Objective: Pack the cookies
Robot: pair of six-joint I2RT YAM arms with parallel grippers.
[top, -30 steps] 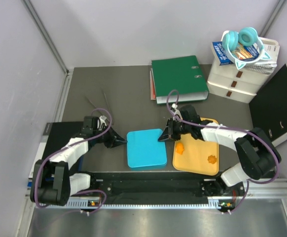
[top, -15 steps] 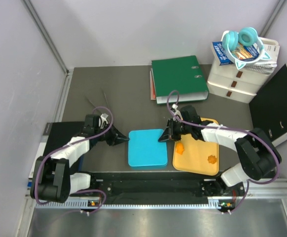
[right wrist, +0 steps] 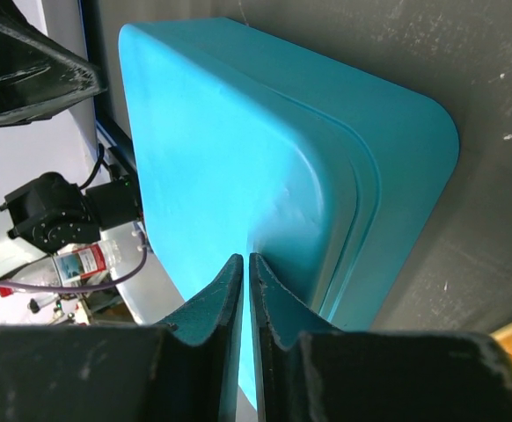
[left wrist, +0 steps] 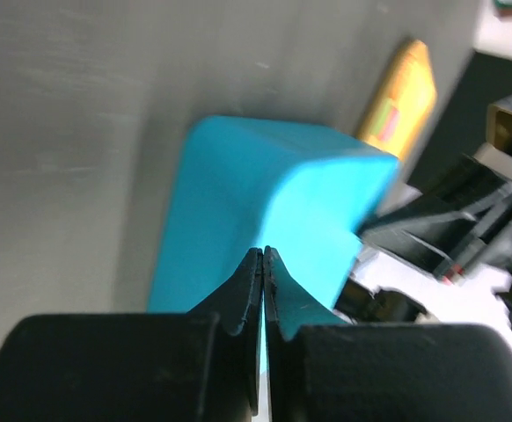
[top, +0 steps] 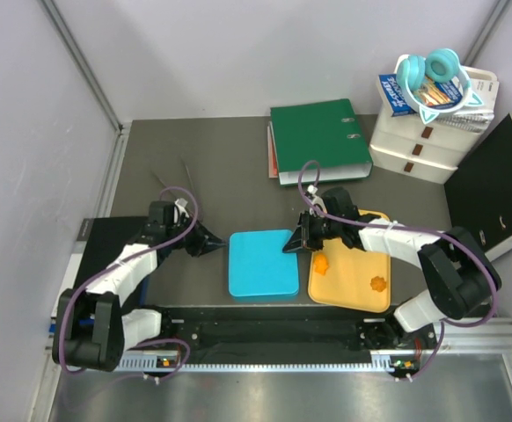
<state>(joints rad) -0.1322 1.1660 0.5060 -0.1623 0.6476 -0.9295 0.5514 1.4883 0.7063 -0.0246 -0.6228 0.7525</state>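
Note:
A closed turquoise box (top: 262, 264) lies flat on the table between the arms. Beside it on the right is a flat yellow-orange tray (top: 358, 264) with two orange flower-shaped cookies (top: 323, 262) (top: 378, 283) on it. A pink patch and a greenish one also show on the tray. My left gripper (top: 222, 240) is shut and empty, just off the box's left edge; the box (left wrist: 265, 193) fills only the middle of its wrist view. My right gripper (top: 285, 248) is shut and empty, its tips at the box's far right corner, over the lid (right wrist: 238, 149).
A green binder (top: 319, 139) lies at the back centre. White drawers (top: 419, 141) with headphones on top and a black binder (top: 493, 185) stand at the back right. Two thin sticks (top: 172, 180) lie at the back left. A black pad (top: 106, 233) lies under the left arm.
The box has slid slightly to the right. My left gripper has drawn back from the box's left edge. My right gripper has stayed at the far right corner.

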